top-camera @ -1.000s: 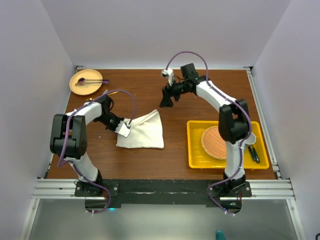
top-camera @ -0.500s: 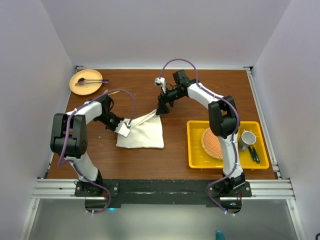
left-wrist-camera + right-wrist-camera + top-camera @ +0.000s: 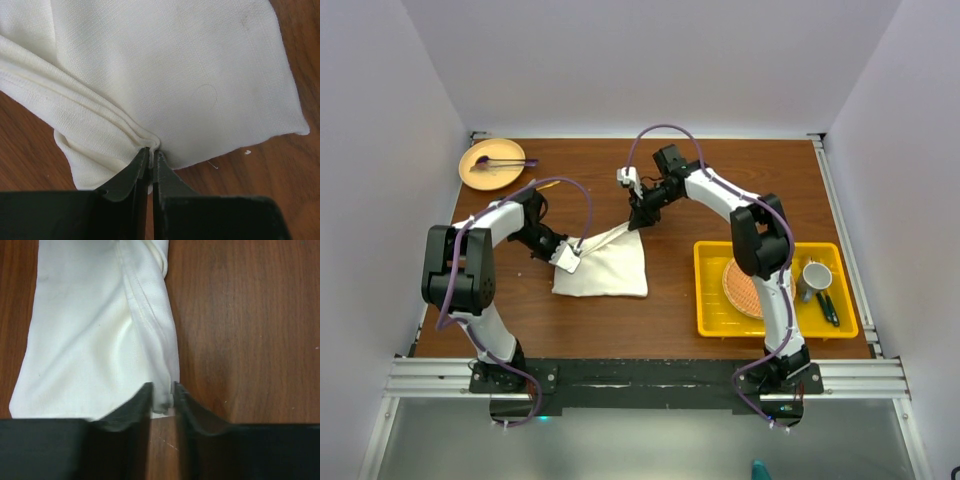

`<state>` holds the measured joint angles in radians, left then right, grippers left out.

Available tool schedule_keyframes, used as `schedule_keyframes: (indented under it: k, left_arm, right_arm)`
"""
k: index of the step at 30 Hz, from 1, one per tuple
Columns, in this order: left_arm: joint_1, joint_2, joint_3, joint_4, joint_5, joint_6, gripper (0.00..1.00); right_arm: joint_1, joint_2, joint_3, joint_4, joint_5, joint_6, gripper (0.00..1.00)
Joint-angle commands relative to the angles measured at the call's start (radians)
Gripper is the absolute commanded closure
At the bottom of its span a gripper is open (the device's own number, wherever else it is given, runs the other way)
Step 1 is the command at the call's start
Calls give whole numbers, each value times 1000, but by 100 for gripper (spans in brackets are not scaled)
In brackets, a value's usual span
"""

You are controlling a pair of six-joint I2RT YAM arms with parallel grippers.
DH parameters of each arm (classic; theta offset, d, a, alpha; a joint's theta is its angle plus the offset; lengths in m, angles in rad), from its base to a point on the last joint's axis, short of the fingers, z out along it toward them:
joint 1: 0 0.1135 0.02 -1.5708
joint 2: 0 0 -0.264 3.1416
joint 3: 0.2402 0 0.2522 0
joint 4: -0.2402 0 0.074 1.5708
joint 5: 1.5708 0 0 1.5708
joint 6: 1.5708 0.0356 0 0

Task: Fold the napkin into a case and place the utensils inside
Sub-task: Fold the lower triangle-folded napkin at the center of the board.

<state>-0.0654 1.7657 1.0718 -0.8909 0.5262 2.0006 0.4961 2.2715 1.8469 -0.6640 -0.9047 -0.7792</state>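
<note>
Here we are over the bench, and the napkin lies flat at its middle, a cream-white cloth folded into a rough wedge with its wide end toward the near edge. Both arms are on it.

On the left we see the left pincer at the cloth's left edge. From the wrist camera the left pincer has its fingers pressed together, clamped on a ridge of stacked hems where the napkin gathers into a small pucker. The rest of the cloth spreads away from the grip, smooth, and runs to a corner on the wood at the right.

Over to the right arm, which reaches in from the far side. The right pincer sits at the napkin's far corner, the pointed tip of the wedge. In its own view the right pincer has its fingers drawn in narrow with the cloth's corner filling the gap between them, so we call it pinched on the napkin. A rolled fold runs up the cloth from that grip.

Off to the right rests a yellow tray holding a woven orange mat, a cup and dark green-handled utensils. Far left, a tan plate carries a purple utensil.
</note>
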Motion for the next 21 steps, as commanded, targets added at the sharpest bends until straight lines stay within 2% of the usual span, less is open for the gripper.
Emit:
schedule_keyframes:
  k: [1,2,6,11,21]
  left_arm:
    - [16,28,-7,-75,-84,55,100]
    - [18,15,-6,-80,-83,49,100]
    - [44,-14,20,-112,-52,3,100]
    - [65,-54,51,-151,-11,-22,100]
    - [65,-115,-9,-158,-3,-49,100]
  right_arm:
    - [18,-67,-11,-2,27,-75,94]
    - [16,-79,-14,-6,26,-78,100]
    - [18,-186,-67,-28,44,-124,100]
    - [47,-277,-170,-62,111,-267,100]
    - [142,-340,-397,59,245,-322,100]
